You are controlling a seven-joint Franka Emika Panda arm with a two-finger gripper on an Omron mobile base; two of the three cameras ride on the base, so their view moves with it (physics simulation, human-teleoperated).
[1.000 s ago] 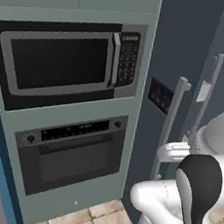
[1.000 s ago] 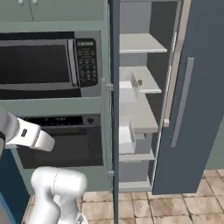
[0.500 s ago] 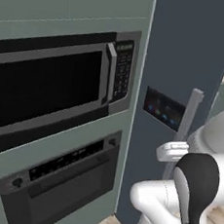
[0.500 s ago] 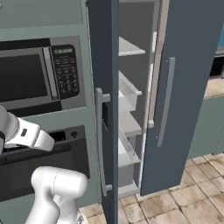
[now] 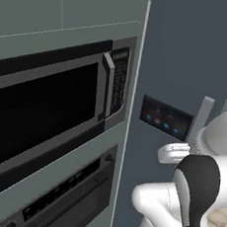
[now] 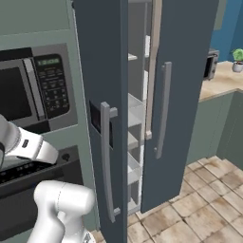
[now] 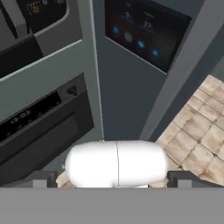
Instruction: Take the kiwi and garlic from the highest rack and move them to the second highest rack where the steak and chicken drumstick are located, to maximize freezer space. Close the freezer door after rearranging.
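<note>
The freezer door [image 6: 102,71] is a tall slate-blue panel with a dark control panel [image 5: 165,118] and a long grey handle [image 6: 107,166]. It stands ajar. Pale shelves [image 6: 135,109] of the freezer show through the gap beside it. The kiwi, garlic, steak and chicken drumstick are hidden. In the hand view my gripper [image 7: 111,180] is open and empty, its fingertips [image 7: 43,178] far apart. It looks down at the door's lower front [image 7: 127,87] and handle [image 7: 183,70].
A microwave [image 5: 46,113] sits above an oven [image 5: 62,199] just left of the freezer. A second slate-blue door [image 6: 185,95] with its own handle stands to the right. Beyond it is a counter with a potted plant [image 6: 237,61]. Tiled floor [image 6: 190,213] lies at the lower right.
Both base views have shifted and everything looks larger, so the base has driven closer to the freezer. The gap showing the shelves looks narrower from here. The gripper stays open.
</note>
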